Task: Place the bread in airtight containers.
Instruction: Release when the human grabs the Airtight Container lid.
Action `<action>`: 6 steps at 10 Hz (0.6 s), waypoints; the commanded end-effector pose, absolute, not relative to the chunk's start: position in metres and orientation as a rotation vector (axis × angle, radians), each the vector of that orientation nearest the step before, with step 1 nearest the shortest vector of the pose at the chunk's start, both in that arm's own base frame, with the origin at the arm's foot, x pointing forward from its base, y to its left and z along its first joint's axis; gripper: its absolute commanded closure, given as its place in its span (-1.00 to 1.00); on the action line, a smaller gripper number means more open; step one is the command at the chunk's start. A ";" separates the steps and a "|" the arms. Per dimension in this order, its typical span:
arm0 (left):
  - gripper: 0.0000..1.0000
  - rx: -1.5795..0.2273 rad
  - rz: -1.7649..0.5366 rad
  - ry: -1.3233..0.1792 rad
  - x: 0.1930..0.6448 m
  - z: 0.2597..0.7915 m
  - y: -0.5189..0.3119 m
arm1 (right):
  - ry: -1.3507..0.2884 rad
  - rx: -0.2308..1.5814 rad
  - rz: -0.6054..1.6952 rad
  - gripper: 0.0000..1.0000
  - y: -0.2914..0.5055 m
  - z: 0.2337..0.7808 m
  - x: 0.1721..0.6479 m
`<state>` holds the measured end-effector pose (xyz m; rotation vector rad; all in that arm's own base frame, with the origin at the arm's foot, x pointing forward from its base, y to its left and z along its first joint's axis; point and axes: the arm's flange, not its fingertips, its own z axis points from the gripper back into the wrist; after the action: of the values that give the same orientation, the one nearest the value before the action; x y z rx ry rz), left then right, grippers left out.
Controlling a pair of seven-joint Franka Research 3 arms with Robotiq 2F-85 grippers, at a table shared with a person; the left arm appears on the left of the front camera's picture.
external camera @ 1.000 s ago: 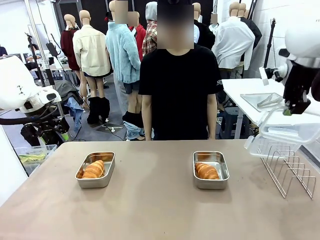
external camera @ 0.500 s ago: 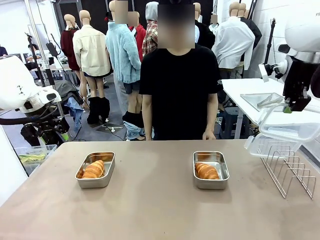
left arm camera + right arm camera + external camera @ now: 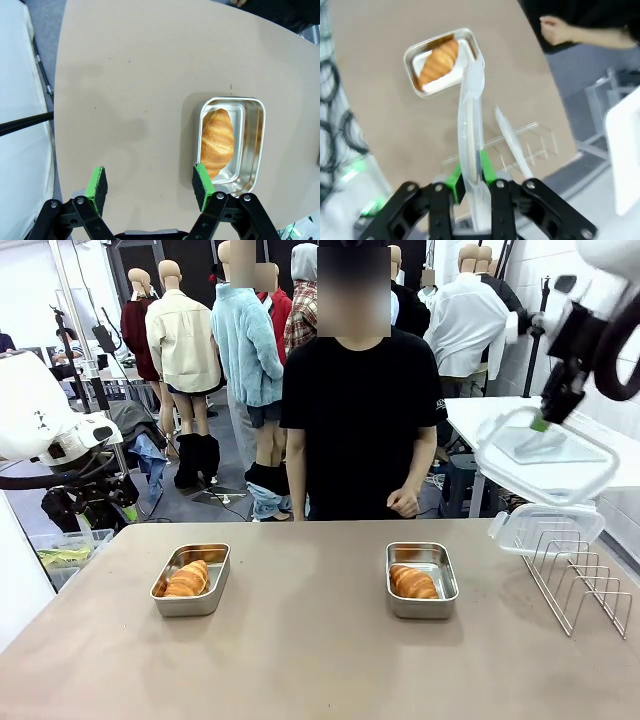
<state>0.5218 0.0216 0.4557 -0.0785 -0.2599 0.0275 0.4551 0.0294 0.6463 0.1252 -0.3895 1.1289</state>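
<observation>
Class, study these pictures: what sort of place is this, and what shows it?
Probably a robotics lab, not a kitchen: a white robot arm flanks a plain table, the right end effector holds up a clear lid, and croissants sit in two steel tins.

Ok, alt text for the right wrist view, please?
The right gripper is shut on a clear lid, seen edge-on, above the table. Below lie a steel tin holding a croissant and a wire rack; a person's hand shows beyond.
</observation>
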 end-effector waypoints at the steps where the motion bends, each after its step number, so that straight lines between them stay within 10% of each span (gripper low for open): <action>1: -0.77 -0.077 0.029 -0.263 0.521 0.457 0.022 | -0.396 0.293 0.908 1.00 0.050 0.651 0.502; 6: -0.77 -0.077 0.029 -0.263 0.521 0.457 0.022 | -0.469 0.511 0.458 1.00 0.072 0.619 0.592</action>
<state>0.5215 0.0216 0.4552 -0.0785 -0.2590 0.0276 0.5882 0.0632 0.6117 0.5346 -0.4199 0.5088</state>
